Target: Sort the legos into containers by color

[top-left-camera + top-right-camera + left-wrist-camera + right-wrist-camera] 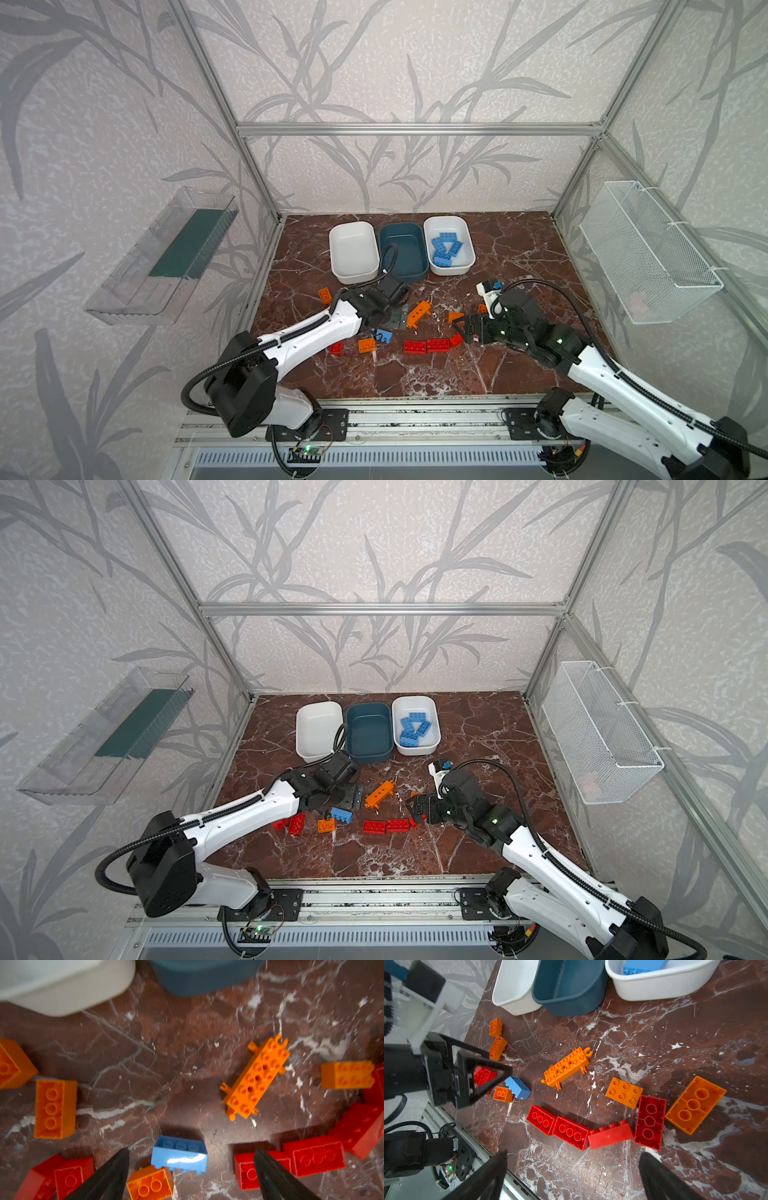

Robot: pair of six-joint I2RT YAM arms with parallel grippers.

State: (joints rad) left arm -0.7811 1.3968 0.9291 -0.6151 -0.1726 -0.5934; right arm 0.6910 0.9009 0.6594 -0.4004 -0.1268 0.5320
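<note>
Red-brown marbled tabletop (415, 374), inside an aluminium-framed cell with leaf-patterned walls. Three shallow plastic tubs stand side by side at the far edge. On the left is a white tub (353, 249), bare inside. It touches a dark teal tub (411, 251) in the middle, also bare. On the right a second white tub (447, 220) holds a heap of blue studded bricks (445, 248).

Observed, left gripper (191, 1150): jaws spread wide, grasping nothing, low over the near-left clutter. A loose light-blue brick (179, 1153) lies on its side on the table just off the fingertips. It leans against a small orange square brick (150, 1183). Some red bricks (296, 824) lie partly under the left arm.

Observed, right gripper (573, 1157): released, jaws fully apart, gripping nothing. It sits near the right end of a curved row of four red rectangular bricks (570, 1132) laid end to end.

A long orange piece with side pegs (419, 313) lies diagonally mid-table, studs up, apart from the rest. An orange six-stud brick (624, 1092) and an upturned orange brick (695, 1104) lie just beside the row's right end. Two more orange bricks (497, 1047) lie close together near the table's left edge.
</note>
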